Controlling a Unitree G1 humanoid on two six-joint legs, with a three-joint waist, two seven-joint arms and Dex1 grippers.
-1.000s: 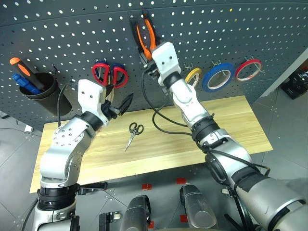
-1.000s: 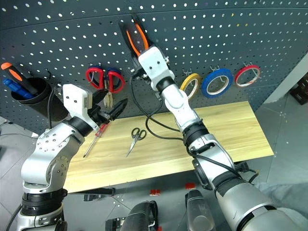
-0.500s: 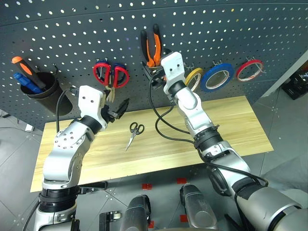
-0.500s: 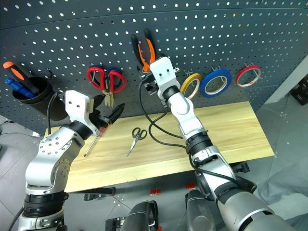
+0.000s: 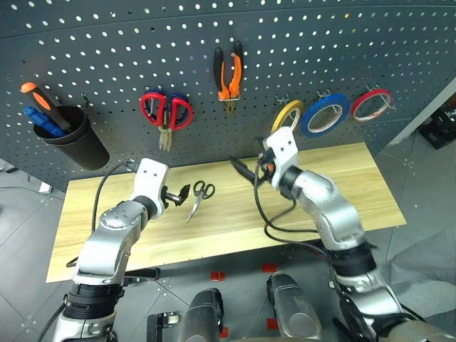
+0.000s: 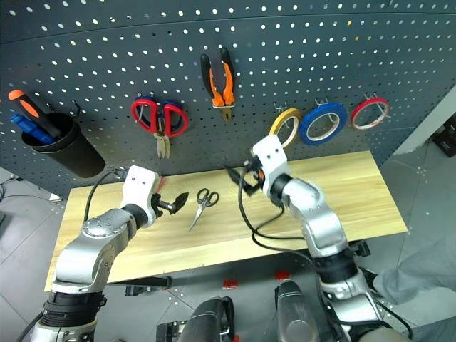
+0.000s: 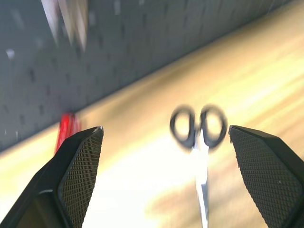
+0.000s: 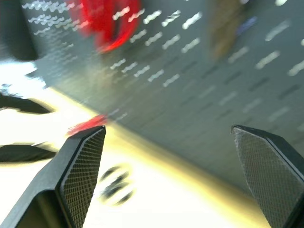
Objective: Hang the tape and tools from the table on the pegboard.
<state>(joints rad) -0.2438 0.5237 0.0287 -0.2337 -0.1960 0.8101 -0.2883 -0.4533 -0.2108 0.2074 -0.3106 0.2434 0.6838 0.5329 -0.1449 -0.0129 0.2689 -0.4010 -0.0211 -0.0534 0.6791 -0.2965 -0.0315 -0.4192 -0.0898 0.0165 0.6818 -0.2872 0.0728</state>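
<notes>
The left gripper (image 5: 184, 191) hangs low over the light wood-grain tabletop (image 5: 342, 178), toward its left half. Its two black fingers stand spread wide and hold nothing. In the left wrist view, the small scissors with black handles (image 7: 199, 142) lie between the two textured pads (image 7: 78, 166), clear of both, flat on the wood. The scissors rest near the middle of the tabletop, handles toward the rear edge, blades toward the front edge. The slim screwdriver with a translucent red handle (image 7: 66, 130) lies by the rear edge, just beside the left gripper; most of it is hidden behind the gripper in the head views.

The right gripper (image 6: 239, 178) hangs above the middle of the tabletop, near the rear edge. Its jaws are also spread wide and empty.

On the dark grey perforated pegboard (image 5: 100, 64), the pliers with orange-and-black handles (image 5: 228, 71) hang from a hook, nose down. The blue ring-shaped roll of tape (image 5: 324, 114) hangs between a yellow roll of tape (image 5: 287, 114) and a red roll of tape (image 5: 370, 104). Larger scissors with red handles (image 5: 166, 114) hang left of the pliers. A black cup (image 5: 71, 139) at far left holds orange and blue screwdrivers (image 5: 39, 107).
</notes>
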